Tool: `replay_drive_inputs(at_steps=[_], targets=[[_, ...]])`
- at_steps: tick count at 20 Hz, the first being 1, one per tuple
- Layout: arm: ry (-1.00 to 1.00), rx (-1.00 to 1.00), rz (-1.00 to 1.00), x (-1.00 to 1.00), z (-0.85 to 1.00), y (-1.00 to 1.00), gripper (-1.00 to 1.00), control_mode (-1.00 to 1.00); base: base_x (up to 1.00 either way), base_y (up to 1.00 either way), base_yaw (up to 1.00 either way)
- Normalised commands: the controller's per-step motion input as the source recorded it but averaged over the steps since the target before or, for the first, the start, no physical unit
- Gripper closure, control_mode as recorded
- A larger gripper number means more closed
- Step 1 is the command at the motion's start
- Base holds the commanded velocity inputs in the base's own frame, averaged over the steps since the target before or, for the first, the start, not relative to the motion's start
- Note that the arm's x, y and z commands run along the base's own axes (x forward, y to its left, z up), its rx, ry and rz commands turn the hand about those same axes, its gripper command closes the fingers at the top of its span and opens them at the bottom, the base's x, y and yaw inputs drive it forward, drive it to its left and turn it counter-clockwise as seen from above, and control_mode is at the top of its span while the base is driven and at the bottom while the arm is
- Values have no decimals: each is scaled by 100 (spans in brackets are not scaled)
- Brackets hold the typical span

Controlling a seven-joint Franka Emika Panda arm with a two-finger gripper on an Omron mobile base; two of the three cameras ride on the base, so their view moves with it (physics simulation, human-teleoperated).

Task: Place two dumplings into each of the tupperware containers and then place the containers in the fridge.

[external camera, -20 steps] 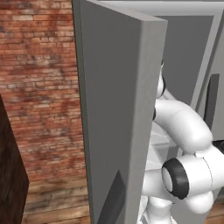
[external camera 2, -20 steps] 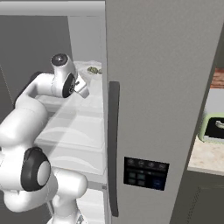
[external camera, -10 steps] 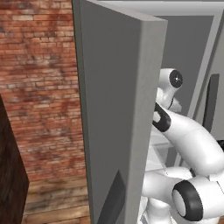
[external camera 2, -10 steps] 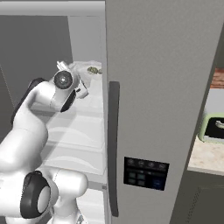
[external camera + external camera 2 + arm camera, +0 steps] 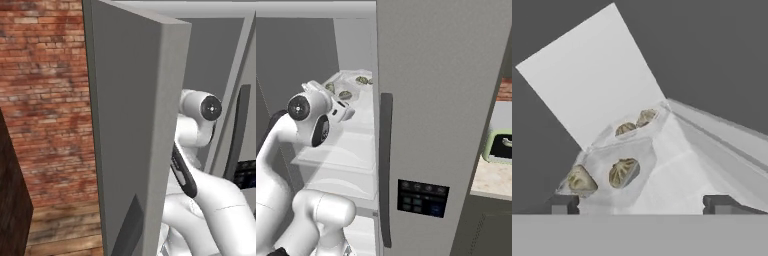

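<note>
The fridge has its left door swung open and its right door shut. Two light-grey tupperware containers rest side by side on an upper white shelf. The near container holds two dumplings. The far container holds two more. In the right base view the containers and dumplings show on the same shelf. My gripper is open and empty, just short of the near container, its fingertips apart from the rim. The hand sits at the shelf's front.
The open door stands close on the arm's left, the shut door with its dark control panel close on the right. A lower white shelf lies beneath. A green item sits on a counter at far right. A brick wall lies left.
The jaws have opened wide and let go of the near container, which stays on the shelf. The hand has pulled back from the shelf and the arm has shifted.
</note>
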Motion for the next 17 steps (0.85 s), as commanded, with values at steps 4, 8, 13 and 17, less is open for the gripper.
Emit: replay_drive_inputs(at_steps=[4,8,13,17], targets=[[17,-46,0,-100,17,-73,-100,-100,0,0,0],[17,-45,3,-100,8,-72,-100,-100,0,0,0],[5,-31,17,-100,-18,-10,-100,-100,0,0,0],[-3,-18,26,-100,-33,0,-100,-100,0,0,0]])
